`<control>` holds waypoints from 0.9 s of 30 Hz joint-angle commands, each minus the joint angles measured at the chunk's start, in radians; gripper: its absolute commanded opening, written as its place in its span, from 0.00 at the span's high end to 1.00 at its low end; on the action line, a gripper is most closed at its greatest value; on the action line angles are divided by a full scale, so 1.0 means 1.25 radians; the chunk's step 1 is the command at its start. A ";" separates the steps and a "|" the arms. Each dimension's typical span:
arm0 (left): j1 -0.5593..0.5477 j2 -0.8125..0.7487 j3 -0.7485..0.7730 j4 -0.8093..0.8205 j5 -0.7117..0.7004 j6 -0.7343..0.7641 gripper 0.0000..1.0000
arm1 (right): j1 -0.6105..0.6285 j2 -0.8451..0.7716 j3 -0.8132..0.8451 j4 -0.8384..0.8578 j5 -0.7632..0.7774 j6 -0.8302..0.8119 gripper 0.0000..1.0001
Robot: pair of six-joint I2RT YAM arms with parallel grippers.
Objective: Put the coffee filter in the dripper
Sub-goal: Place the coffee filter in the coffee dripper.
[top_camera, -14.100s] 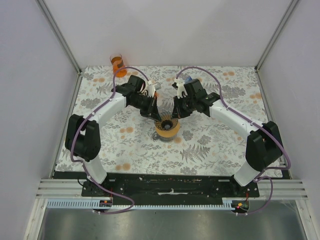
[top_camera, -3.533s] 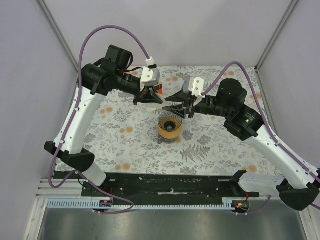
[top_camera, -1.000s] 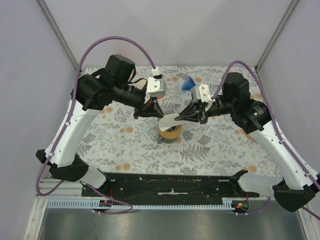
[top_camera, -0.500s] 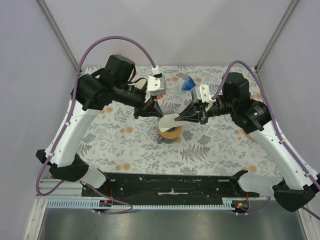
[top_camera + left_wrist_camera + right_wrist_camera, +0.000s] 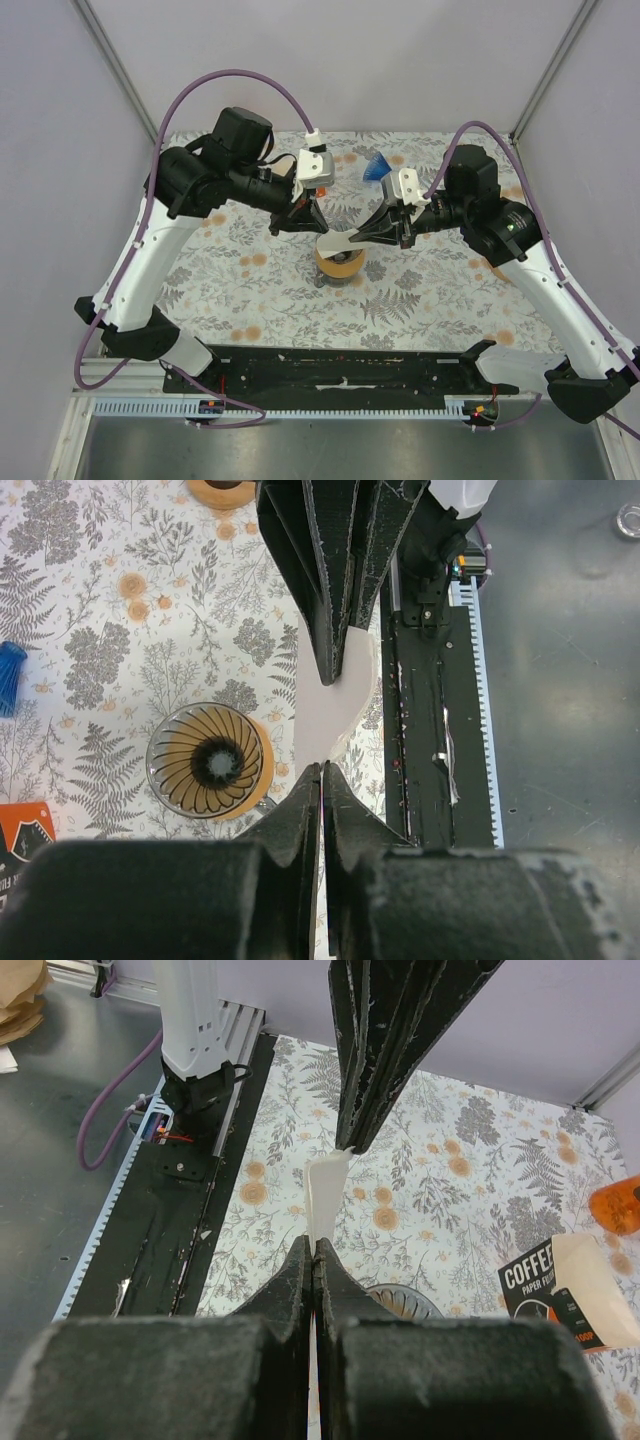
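Above the dripper (image 5: 338, 266), the filter (image 5: 337, 243) has just been pinched by the left gripper (image 5: 312, 226) too, besides the right gripper (image 5: 369, 238); spreading is expected next.

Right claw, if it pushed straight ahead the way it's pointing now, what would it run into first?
Past the white paper coffee filter the right claw pinches, probably the left claw, gripping the filter's far end straight ahead. The amber ribbed dripper seems below that line.
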State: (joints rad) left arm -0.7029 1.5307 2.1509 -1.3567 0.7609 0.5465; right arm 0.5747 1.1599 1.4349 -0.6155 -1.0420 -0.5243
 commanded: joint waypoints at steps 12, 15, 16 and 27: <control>-0.026 0.008 -0.011 -0.008 0.044 -0.019 0.84 | -0.001 0.013 0.038 0.005 0.006 0.019 1.00; -0.027 0.008 -0.016 -0.013 0.048 -0.014 0.83 | -0.001 0.016 0.041 0.004 0.009 0.023 1.00; -0.027 0.005 -0.019 -0.017 0.050 -0.010 0.82 | -0.001 0.016 0.040 0.004 0.011 0.023 1.00; -0.027 -0.003 -0.016 -0.049 0.055 0.023 0.69 | -0.001 0.024 0.046 0.010 0.058 0.044 1.00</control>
State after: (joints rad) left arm -0.7307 1.5375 2.1246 -1.3571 0.8143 0.5491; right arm 0.5747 1.1839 1.4464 -0.6155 -0.9886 -0.4919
